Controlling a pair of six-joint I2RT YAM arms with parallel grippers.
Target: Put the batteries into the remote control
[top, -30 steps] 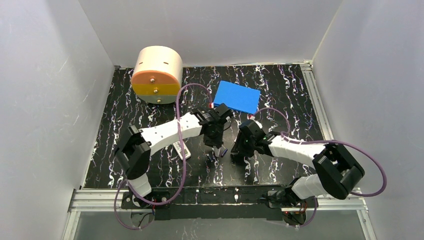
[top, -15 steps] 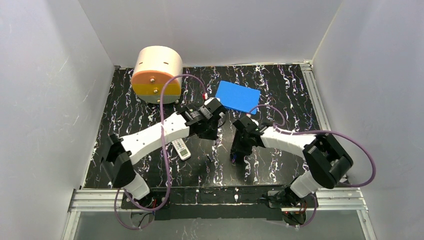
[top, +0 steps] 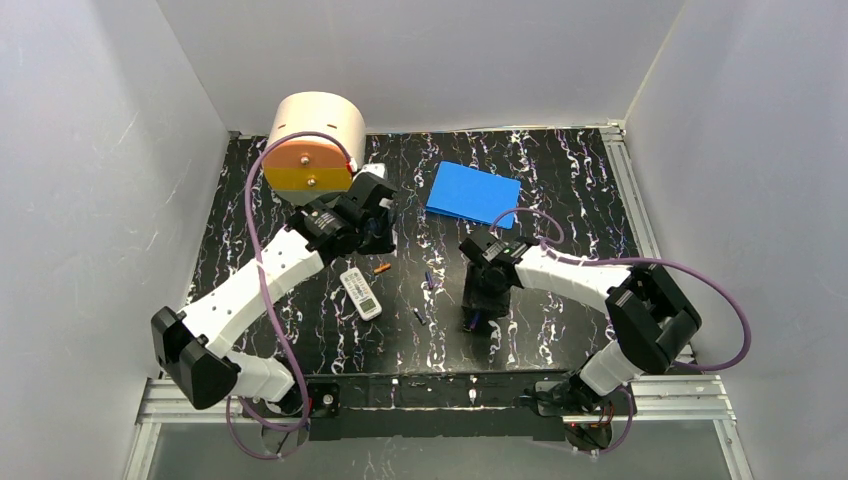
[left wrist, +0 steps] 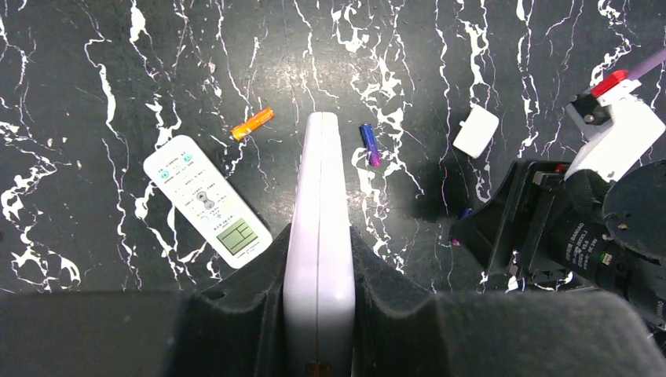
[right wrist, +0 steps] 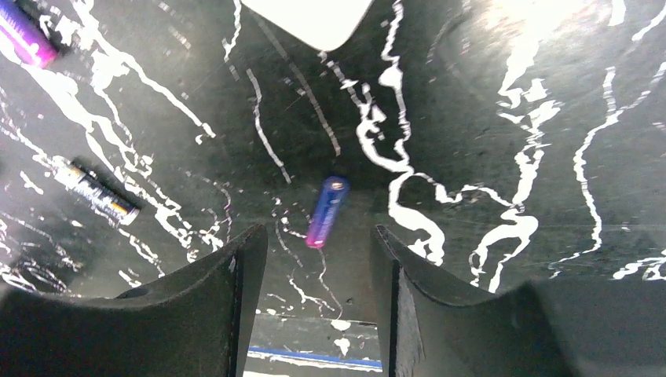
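Note:
My left gripper (left wrist: pixel 318 236) is shut on a white remote control (left wrist: pixel 320 196), held edge-on above the table; in the top view this gripper (top: pixel 375 218) hangs near the back left. A second white remote (left wrist: pixel 206 200), buttons up, lies on the table (top: pixel 361 293). An orange battery (left wrist: pixel 252 123) and a purple battery (left wrist: pixel 369 144) lie beyond it. My right gripper (right wrist: pixel 318 236) is open and low over the table, with another purple battery (right wrist: pixel 327 210) lying loose just ahead of its fingertips. A dark battery (right wrist: pixel 96 192) lies to its left.
A small white cover (left wrist: pixel 476 131) lies on the black marbled table near the right arm. A blue pad (top: pixel 473 193) lies at the back, and a round beige and orange container (top: pixel 314 148) stands at the back left. White walls enclose the table.
My left arm has swung left and back, carrying the held remote towards the round container. The right gripper's jaws stand wider, and that arm has shifted slightly left.

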